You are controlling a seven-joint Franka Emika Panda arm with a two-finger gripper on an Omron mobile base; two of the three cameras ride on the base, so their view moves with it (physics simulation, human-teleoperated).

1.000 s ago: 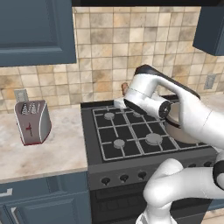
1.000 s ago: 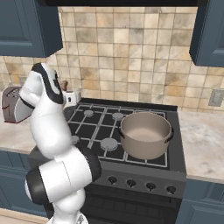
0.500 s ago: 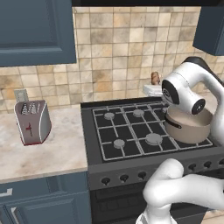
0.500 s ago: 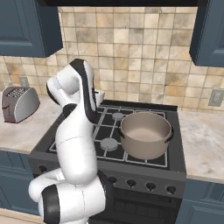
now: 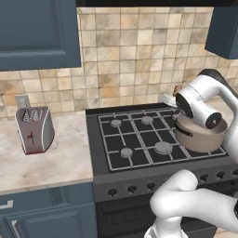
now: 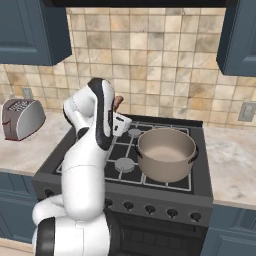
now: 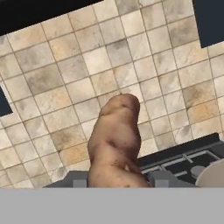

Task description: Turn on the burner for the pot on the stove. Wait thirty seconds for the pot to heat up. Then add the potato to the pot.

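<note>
the arm has swung right toward the pot [image 6: 166, 152]; the end effector [image 7: 119, 178] clasps the potato [image 7: 116, 142].

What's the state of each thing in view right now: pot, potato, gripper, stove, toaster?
pot: upright on the stove's front right burner, nothing inside.
potato: held in the air in the gripper, not in the pot.
gripper: shut on the potato.
stove: no flame visible.
toaster: upright on the counter left of the stove, slots empty.
</note>
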